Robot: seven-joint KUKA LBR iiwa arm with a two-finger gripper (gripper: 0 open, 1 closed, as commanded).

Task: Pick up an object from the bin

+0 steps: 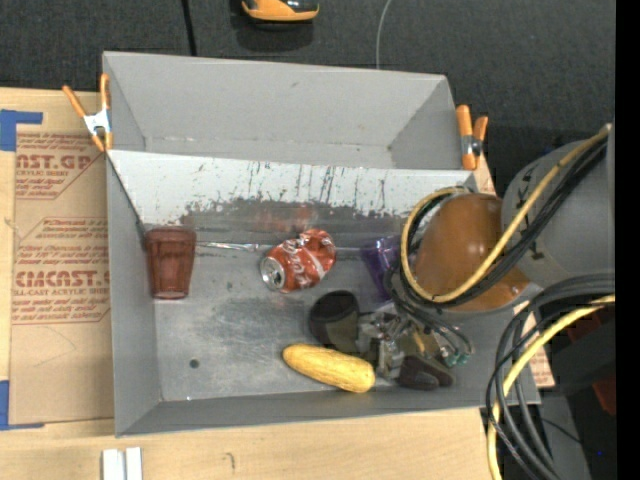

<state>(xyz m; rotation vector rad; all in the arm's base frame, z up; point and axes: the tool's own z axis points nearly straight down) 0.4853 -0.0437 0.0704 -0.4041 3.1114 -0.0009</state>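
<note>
Grey bin [215, 338]: gripper [398, 346] low right, yellow cob [328, 367] just left.

Only two bits I can actually read: white Coca-Cola-style script on the crushed red can [298, 260] mid-bin, and red "CAST ACRYLIC SHEET" print on the cardboard [55, 258] left of the bin.

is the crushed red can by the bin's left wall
No, the crushed red can lies in the middle; the dark red cup is at the left.
</note>
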